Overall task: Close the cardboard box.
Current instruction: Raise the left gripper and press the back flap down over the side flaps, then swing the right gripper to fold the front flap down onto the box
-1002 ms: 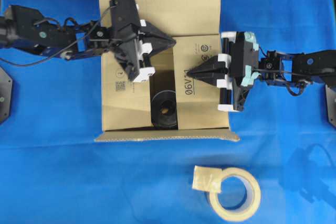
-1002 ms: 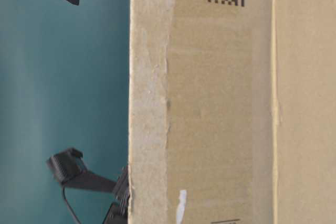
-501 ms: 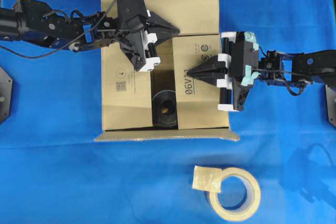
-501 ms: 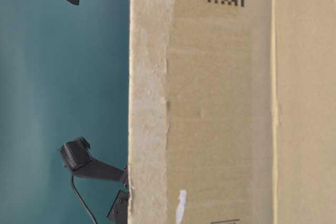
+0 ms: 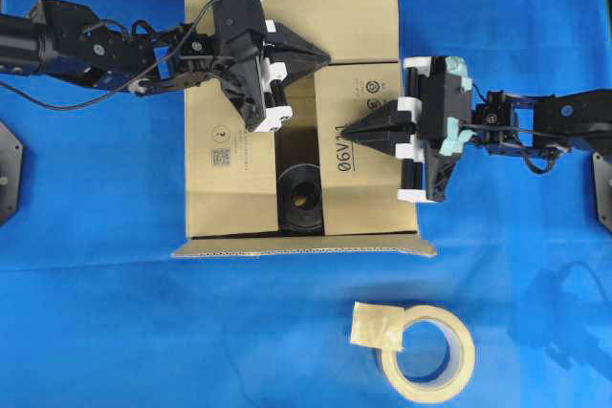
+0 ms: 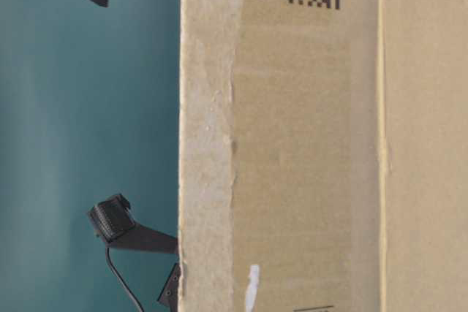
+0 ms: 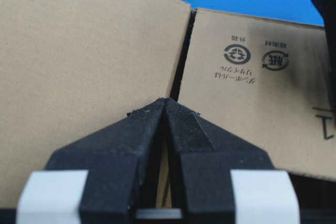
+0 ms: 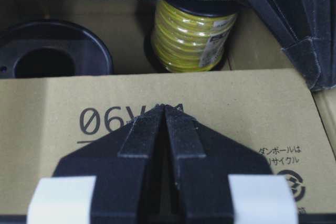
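The brown cardboard box sits mid-table. Its far flap is open and both side flaps are folded inward, leaving a gap in the middle. The near flap shows edge-on. My left gripper is shut and empty, with its tip over the seam between the far flap and the printed side flap. It also shows in the left wrist view. My right gripper is shut and empty, with its tip over the "06V" flap. It also shows in the right wrist view.
A black spool and a yellow wire spool lie inside the box. A tan tape roll lies on the blue cloth in front of the box. The box wall fills the table-level view.
My left gripper has moved toward the far flap and a little to the right, staying shut. The right gripper and the flaps have not moved.
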Controlling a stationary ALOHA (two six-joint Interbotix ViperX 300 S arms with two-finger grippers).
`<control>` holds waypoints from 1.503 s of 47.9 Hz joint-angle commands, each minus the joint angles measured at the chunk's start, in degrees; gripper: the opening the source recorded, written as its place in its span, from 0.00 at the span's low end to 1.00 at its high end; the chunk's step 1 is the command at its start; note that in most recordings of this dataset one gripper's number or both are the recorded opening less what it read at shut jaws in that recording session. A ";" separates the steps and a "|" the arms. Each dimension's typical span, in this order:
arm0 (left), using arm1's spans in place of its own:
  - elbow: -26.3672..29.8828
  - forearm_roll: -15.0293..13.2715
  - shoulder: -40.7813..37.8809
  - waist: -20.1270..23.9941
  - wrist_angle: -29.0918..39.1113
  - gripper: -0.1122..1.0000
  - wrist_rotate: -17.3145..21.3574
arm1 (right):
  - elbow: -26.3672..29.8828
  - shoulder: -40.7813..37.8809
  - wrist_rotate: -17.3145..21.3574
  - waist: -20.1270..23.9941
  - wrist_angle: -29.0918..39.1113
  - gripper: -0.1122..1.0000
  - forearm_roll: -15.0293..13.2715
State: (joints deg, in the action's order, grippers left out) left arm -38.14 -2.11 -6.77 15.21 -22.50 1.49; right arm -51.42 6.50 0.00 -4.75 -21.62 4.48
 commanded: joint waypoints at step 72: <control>-0.62 -0.09 0.97 -1.32 0.35 0.10 -0.53 | -2.55 15.38 -0.26 25.31 5.45 0.10 0.09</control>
State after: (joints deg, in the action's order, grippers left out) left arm -38.94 -2.11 -6.77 14.33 -22.32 0.97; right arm -54.49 20.48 -0.26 21.71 -15.64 4.48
